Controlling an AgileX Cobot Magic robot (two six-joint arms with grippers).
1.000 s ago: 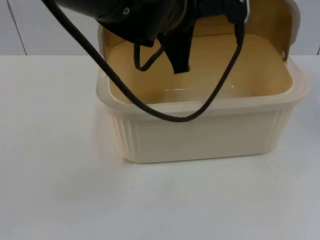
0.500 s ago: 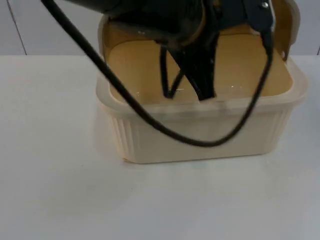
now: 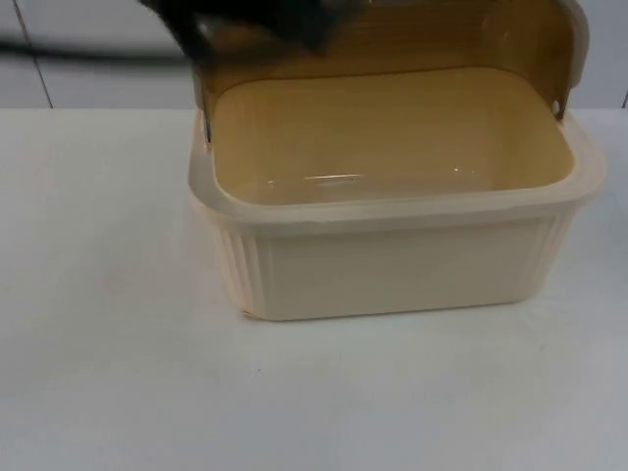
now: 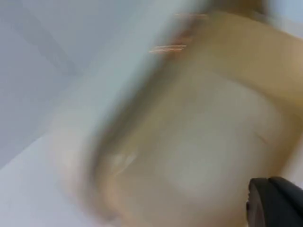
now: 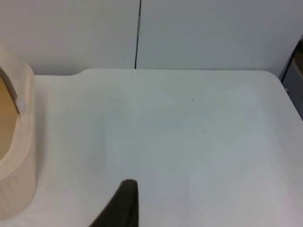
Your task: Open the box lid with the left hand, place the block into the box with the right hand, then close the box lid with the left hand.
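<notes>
Cream plastic box [image 3: 392, 245] sits on the white desk [image 3: 118, 373], a little toward two o'clock from the middle, its hinged lid [image 3: 392, 39] standing open at the back, twelve o'clock side. A second ago the left arm hung over the open cavity with a finger dipping toward the front rim; now it has pulled back to eleven o'clock, a dark blur [image 3: 245, 20] above the lid's edge. The box itself has not shifted. Inside I see bare tan floor. The left wrist view shows the box's tan inside, smeared. Whether the left pincer is wide or narrow, I cannot tell. The right pincer [image 5: 124, 203] waits low over bare desk beside the box's end wall; its spread I cannot tell either. No writing is readable anywhere.
</notes>
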